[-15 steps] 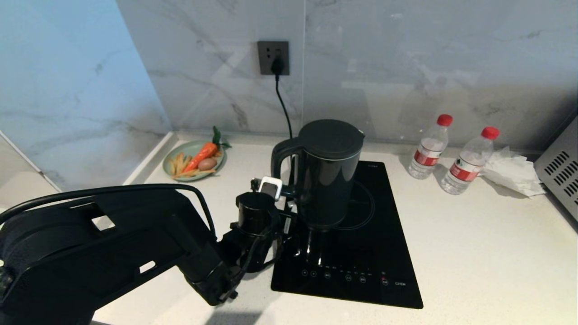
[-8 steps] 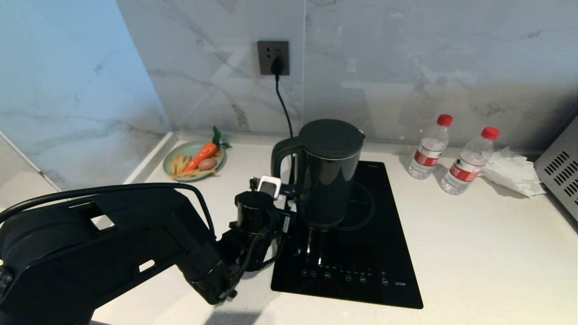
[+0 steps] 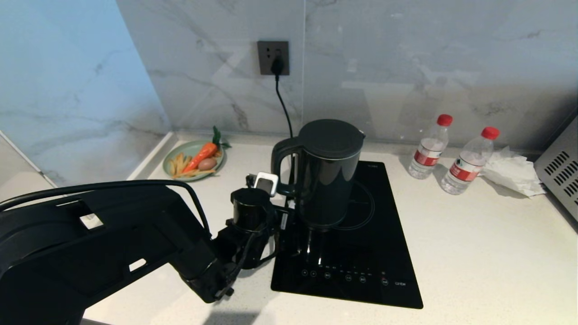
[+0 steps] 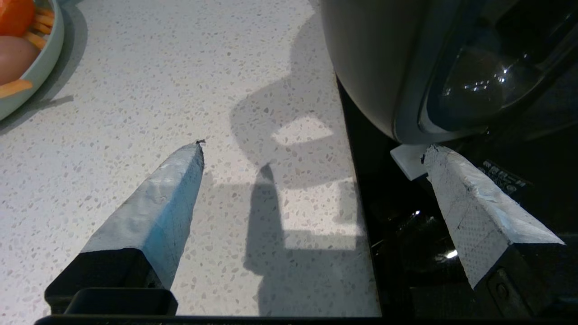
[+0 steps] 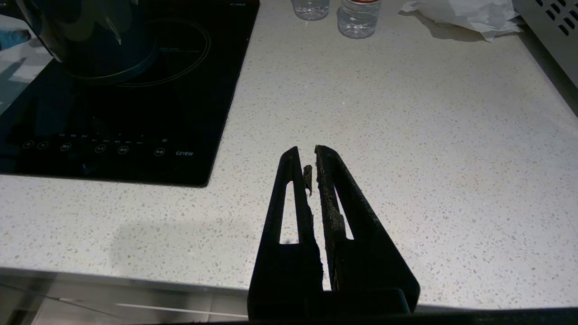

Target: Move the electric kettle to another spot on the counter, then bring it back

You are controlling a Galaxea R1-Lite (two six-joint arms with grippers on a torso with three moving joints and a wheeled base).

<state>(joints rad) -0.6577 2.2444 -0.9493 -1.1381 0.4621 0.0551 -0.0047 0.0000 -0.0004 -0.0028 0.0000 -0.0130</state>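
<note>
The glossy black electric kettle (image 3: 329, 180) stands upright on the left part of a black cooktop (image 3: 361, 262) set in the white speckled counter (image 3: 474, 253). My left gripper (image 3: 273, 198) is open, low beside the kettle's loop handle (image 3: 279, 160), holding nothing. In the left wrist view the left gripper (image 4: 312, 146) has one finger over the counter (image 4: 135, 113) and the other over the cooktop, close to the kettle (image 4: 375, 67) base. My right gripper (image 5: 305, 155) is shut and empty over the counter near its front edge, away from the kettle (image 5: 90, 40).
A green plate (image 3: 174, 158) with a carrot and fries sits at the back left. Two water bottles (image 3: 429, 146) (image 3: 469, 160) and crumpled paper (image 3: 510, 171) stand at the back right, beside a grey appliance (image 3: 562, 171). A cord runs from the wall socket (image 3: 273, 58) down behind the kettle.
My left arm and its open gripper have edged slightly left, away from the kettle's handle. The kettle has not moved.
</note>
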